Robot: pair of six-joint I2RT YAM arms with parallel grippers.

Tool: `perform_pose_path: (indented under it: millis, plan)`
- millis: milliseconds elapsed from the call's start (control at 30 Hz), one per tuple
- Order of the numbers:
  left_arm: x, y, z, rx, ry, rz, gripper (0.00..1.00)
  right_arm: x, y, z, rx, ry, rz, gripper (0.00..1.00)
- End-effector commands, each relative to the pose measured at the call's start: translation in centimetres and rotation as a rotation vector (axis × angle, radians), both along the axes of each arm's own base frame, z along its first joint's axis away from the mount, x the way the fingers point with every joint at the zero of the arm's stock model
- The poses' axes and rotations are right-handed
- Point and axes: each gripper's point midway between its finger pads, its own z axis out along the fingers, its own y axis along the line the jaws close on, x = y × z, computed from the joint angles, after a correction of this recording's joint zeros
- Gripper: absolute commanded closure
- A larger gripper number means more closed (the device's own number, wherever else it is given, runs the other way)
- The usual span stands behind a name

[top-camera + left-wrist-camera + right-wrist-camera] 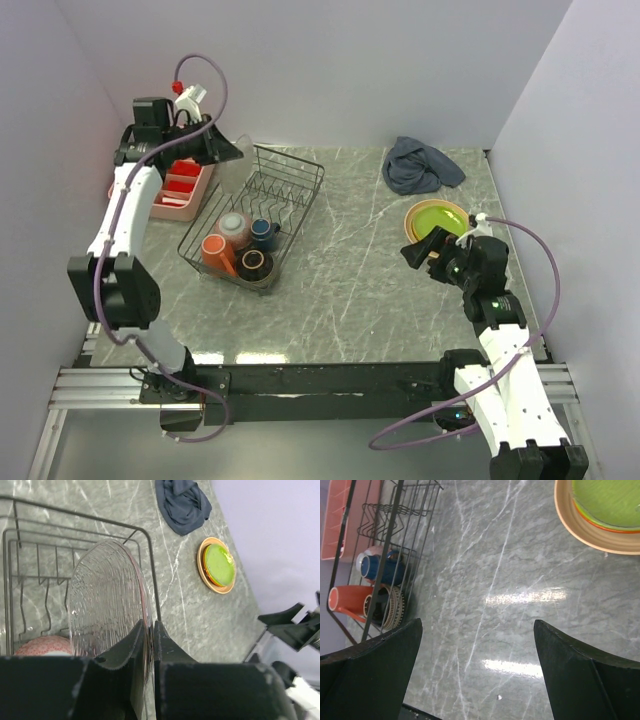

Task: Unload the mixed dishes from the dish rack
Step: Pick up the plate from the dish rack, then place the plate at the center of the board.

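dish rack [285,185]: black wire basket, left of centre on the grey marbled table [350,290]. its near end holds the orange mug [215,250], pinkish bowl [235,227], small dark blue cup [263,234] and dark brown bowl [256,265], packed close together. left gripper [151,627]: at the rack's far-left corner, jaws clamped on the rim of a clear ribbed glass plate [105,605]; the plate is held on edge and shows against the rack wires in the left wrist view. right gripper [477,625]: jaws wide apart, holding nothing, over bare table just on the near side of the stacked plates. large tan-yellow plate [409,218]: flat on the table at the right, out of the rack and well apart from it. smaller lime green plate [440,215]: lying on top of the tan-yellow one. dark blue-grey cloth [420,165]: crumpled on the table, beyond the plates. pink tray [180,190]: just beside the rack, on its left.
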Motion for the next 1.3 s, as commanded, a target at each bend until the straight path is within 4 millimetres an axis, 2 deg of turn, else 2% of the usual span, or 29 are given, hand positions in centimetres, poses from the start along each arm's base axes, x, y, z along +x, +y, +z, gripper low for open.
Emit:
perform_pose_path:
  millis: [0,33,67,100,133,167,233,267,333,367,400,433,467,500,533,567,600,667,800,833,867,933,967,1000,1033,1067,1167,1200,1267]
  plan:
    - [-3.3,-3.1,2.2,0.108,-0.156,-0.083,0.94,0.6,1.2,1.0,0.045,-0.043,0.048,0.00]
    - [-4.0,-3.6,2.7,0.129,-0.186,-0.092,0.94,0.6,1.3,1.0,0.047,-0.043,0.051,0.00]
    - [-4.9,-5.1,2.1,0.149,-0.193,-0.123,0.94,0.6,1.5,1.0,0.051,-0.040,0.059,0.00]
    - [-4.8,-5.2,1.7,0.204,-0.218,-0.100,0.97,0.6,1.6,1.2,0.052,-0.046,0.065,0.00]
    - [-5.4,-5.8,2.2,0.231,-0.260,-0.106,0.98,0.6,1.7,1.2,0.053,-0.046,0.068,0.00]
    - [-6.4,-7.8,1.4,0.256,-0.274,-0.150,0.99,0.7,1.7,1.1,0.054,-0.041,0.069,0.00]
    - [-7.0,-8.6,1.5,0.336,-0.345,-0.149,0.99,0.7,2.1,1.3,0.057,-0.045,0.082,0.00]
    - [-7.9,-10.5,1.1,0.350,-0.373,-0.185,0.99,0.7,2.2,1.3,0.059,-0.040,0.087,0.00]
    - [-8.3,-11.2,0.3,0.424,-0.427,-0.188,0.98,0.7,2.5,1.4,0.063,-0.036,0.098,0.00]
    - [-9.0,-12.7,0.5,0.427,-0.464,-0.212,0.98,0.8,2.6,1.5,0.067,-0.038,0.101,0.00]
    - [-9.3,-13.3,0.4,0.447,-0.489,-0.219,0.98,0.8,2.7,1.7,0.067,-0.041,0.104,0.00]
    - [-9.4,-13.4,-0.4,0.484,-0.494,-0.204,0.98,0.8,2.8,1.7,0.068,-0.038,0.109,0.00]
    - [-10.6,-15.0,-0.7,0.491,-0.514,-0.242,0.98,0.8,2.8,1.8,0.069,-0.039,0.110,0.00]
    - [-10.7,-15.7,-0.7,0.507,-0.551,-0.249,0.98,0.8,2.9,2.1,0.071,-0.040,0.112,0.00]
    - [-10.9,-15.8,-1.6,0.544,-0.554,-0.237,0.98,0.8,3.0,2.1,0.073,-0.036,0.114,0.00]
    - [-12.0,-17.3,-2.0,0.556,-0.581,-0.266,0.98,0.8,3.0,2.3,0.076,-0.039,0.115,0.00]
    - [-12.2,-18.1,-1.7,0.570,-0.634,-0.267,0.99,0.9,3.1,2.5,0.077,-0.041,0.116,0.00]
    - [-13.8,-19.5,-3.0,0.620,-0.688,-0.275,0.99,0.8,3.1,2.7,0.082,-0.037,0.115,0.00]
    - [-15.9,-21.5,-4.0,0.706,-0.833,-0.278,0.99,0.9,3.2,3.8,0.098,-0.043,0.111,0.00]
    - [-16.2,-22.1,-4.8,0.724,-0.845,-0.287,0.99,0.9,3.2,4.0,0.102,-0.044,0.111,0.00]
    - [-17.4,-23.2,-5.2,0.731,-0.869,-0.314,0.99,0.8,3.4,4.3,0.113,-0.046,0.113,0.00]
    - [-17.7,-23.6,-6.7,0.810,-0.895,-0.306,0.99,0.9,3.5,5.0,0.125,-0.056,0.117,0.00]
    - [-18.7,-24.7,-6.6,0.803,-0.927,-0.314,0.99,0.9,3.6,5.1,0.137,-0.052,0.113,0.00]
    - [-18.8,-24.8,-6.9,0.835,-0.946,-0.302,0.99,0.9,3.7,5.4,0.145,-0.056,0.118,0.00]
    - [-19.1,-25.3,-7.8,0.854,-0.952,-0.315,0.99,0.9,3.9,5.4,0.154,-0.051,0.124,0.00]
    - [-20.0,-26.1,-7.7,0.844,-0.975,-0.323,0.99,0.9,4.0,5.6,0.170,-0.045,0.125,0.00]
    - [-20.9,-27.5,-8.6,0.870,-1.004,-0.350,0.99,0.9,4.5,5.5,0.203,-0.020,0.138,0.00]
    - [-20.9,-27.9,-9.5,0.895,-1.008,-0.369,0.99,0.8,4.7,5.6,0.210,-0.018,0.145,0.00]
    - [-21.5,-28.7,-9.8,0.920,-1.033,-0.382,0.99,0.8,4.9,5.6,0.225,-0.014,0.146,0.00]
